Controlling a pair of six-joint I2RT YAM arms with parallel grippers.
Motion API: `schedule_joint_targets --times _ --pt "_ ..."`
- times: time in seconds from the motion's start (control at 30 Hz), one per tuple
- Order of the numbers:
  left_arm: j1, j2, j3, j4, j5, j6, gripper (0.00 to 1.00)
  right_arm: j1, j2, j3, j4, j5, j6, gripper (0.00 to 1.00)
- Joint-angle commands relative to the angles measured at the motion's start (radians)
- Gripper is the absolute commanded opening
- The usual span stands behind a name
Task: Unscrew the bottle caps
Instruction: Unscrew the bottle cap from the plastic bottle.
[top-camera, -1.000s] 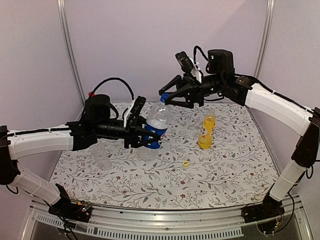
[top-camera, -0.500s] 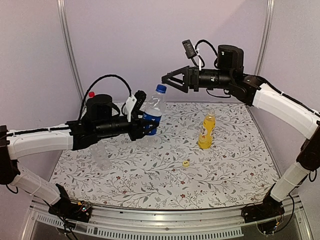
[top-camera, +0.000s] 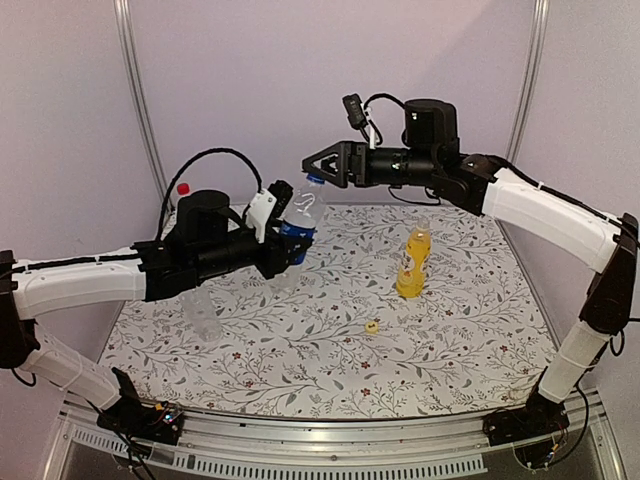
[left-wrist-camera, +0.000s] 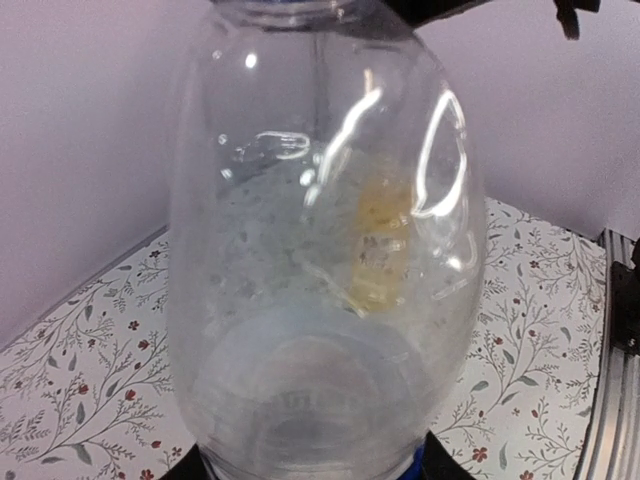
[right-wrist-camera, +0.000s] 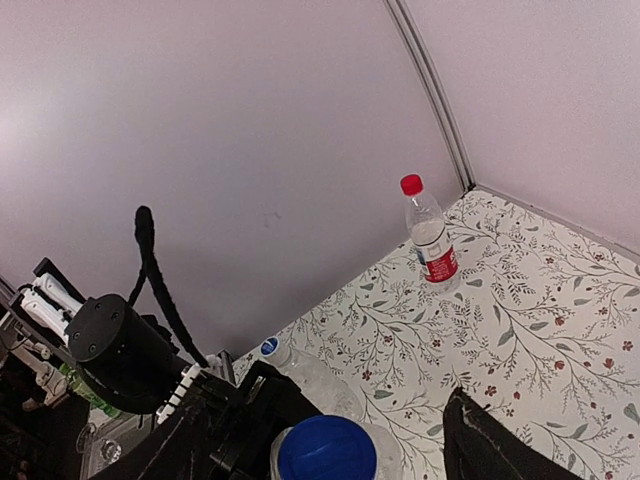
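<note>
- The left gripper is clamped on the blue-label bottle, its fingers pressed against the labelled lower half.
- The blue-label bottle is held up above the floral table and leans, with its neck pointing up toward the right arm.
- In the left wrist view this bottle's clear body fills the middle of the picture.
- The right gripper is at the top of the blue-label bottle with its fingers spread.
- In the right wrist view one finger stands on each side of the blue cap, with a gap showing on both sides.
- The blue cap is on the bottle's neck.
- The yellow bottle stands upright on the table, well to the right of the blue-label bottle.
- A small yellow cap lies on the table, to the right of the blue-label bottle and nearer the arm bases.
- The plain clear bottle stands to the left of the blue-label bottle, partly hidden by the left arm.
- The red-capped bottle stands upright by the back wall, to the left of the blue-label bottle.
</note>
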Motion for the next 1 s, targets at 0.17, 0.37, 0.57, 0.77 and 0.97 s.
schedule_joint_targets --times 0.17,0.37,0.57,0.77,0.97 --pt "-0.02 -0.01 0.028 -0.004 -0.045 0.014 0.41 0.019 0.048 0.041 -0.011 -0.023 0.009 0.57" --pt "-0.022 -0.005 0.029 -0.007 -0.045 0.014 0.41 0.02 0.034 0.026 0.011 -0.02 0.006 0.53" --pt "-0.023 -0.004 0.029 -0.007 -0.046 0.031 0.41 0.019 0.023 0.022 0.026 -0.004 0.004 0.56" --pt "-0.023 -0.005 0.029 -0.009 -0.046 0.034 0.41 0.018 0.021 0.025 0.032 0.005 -0.001 0.5" --pt "-0.025 -0.007 0.029 -0.009 -0.045 0.036 0.41 0.018 0.021 0.022 0.039 -0.001 -0.004 0.4"
